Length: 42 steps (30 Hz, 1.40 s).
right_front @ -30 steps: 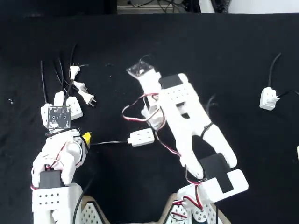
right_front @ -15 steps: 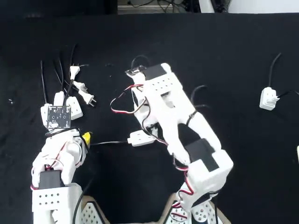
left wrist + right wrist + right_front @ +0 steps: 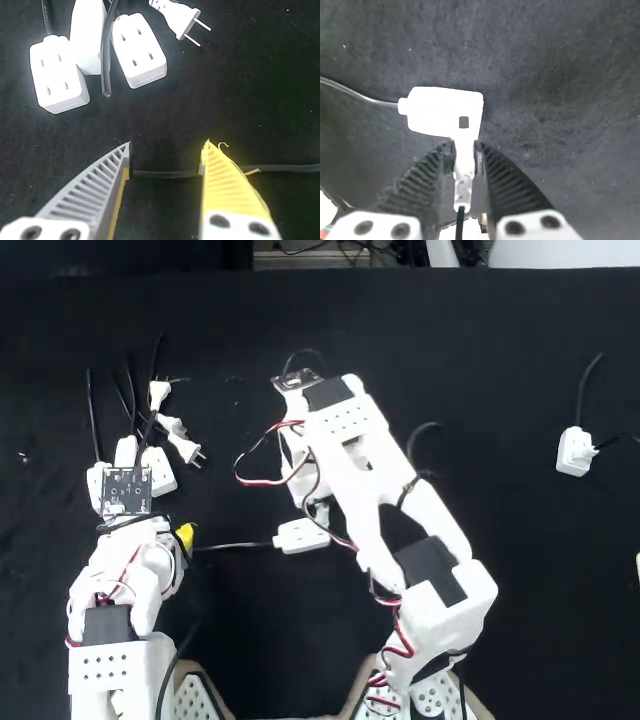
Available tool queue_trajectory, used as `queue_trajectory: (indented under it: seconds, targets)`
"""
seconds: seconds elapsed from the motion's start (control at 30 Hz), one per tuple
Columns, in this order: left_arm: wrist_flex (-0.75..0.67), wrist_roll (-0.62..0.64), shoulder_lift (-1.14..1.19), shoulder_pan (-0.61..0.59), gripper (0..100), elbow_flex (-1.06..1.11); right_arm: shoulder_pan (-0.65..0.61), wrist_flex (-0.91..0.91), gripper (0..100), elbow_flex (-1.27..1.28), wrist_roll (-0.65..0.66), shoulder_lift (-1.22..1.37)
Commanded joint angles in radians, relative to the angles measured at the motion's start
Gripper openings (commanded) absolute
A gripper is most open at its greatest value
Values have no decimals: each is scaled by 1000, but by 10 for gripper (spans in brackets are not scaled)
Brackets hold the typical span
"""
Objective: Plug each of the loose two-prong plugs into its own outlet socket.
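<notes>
My right gripper point(image 3: 464, 150) is shut on a white two-prong plug point(image 3: 464, 172), whose front end meets the edge of a white outlet socket point(image 3: 442, 117); its prongs are hidden. From above, the right arm point(image 3: 350, 450) bends down over that socket point(image 3: 300, 536). My left gripper point(image 3: 166, 150) stands open, its fingers straddling a thin black cable point(image 3: 162, 174). Beyond it lie two white outlet blocks point(image 3: 55, 77) point(image 3: 137, 50) and a loose plug point(image 3: 180, 20). The left gripper's yellow finger point(image 3: 185, 535) sits by the socket's cable. Three loose plugs point(image 3: 175, 425) lie at the far left.
Another white outlet point(image 3: 573, 452) with a plug and black cord lies at the far right. Black cords point(image 3: 125, 395) fan out behind the left outlet blocks point(image 3: 150, 465). The black tablecloth point(image 3: 480, 360) covers the table.
The right arm swung left and folded down over the middle socket, then barely moved in the last half second. The left arm stayed still.
</notes>
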Motion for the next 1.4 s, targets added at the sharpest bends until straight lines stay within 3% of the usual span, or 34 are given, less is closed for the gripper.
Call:
queue_trajectory:
  seconds: [0.0,0.63,0.87,0.93,1.0,1.13,1.37]
  targets:
    - [-2,-6,-8,-16,230,-8,-11,-35,10,36,-8,-12]
    - [-2,-6,-8,-16,230,-8,-14,-252,11,142,-9,71]
    - [-2,-6,-8,-16,230,-8,-64,-327,14,203,101,-28]
    - [-2,-6,-8,-16,230,-8,-107,-315,60,228,146,-120]
    - [-2,-6,-8,-16,230,-8,-140,-308,181,257,187,-194]
    - [-2,-6,-8,-16,230,-8,-163,-315,397,292,348,-291]
    - [-2,-6,-8,-19,230,-15,-175,-278,409,317,930,-311]
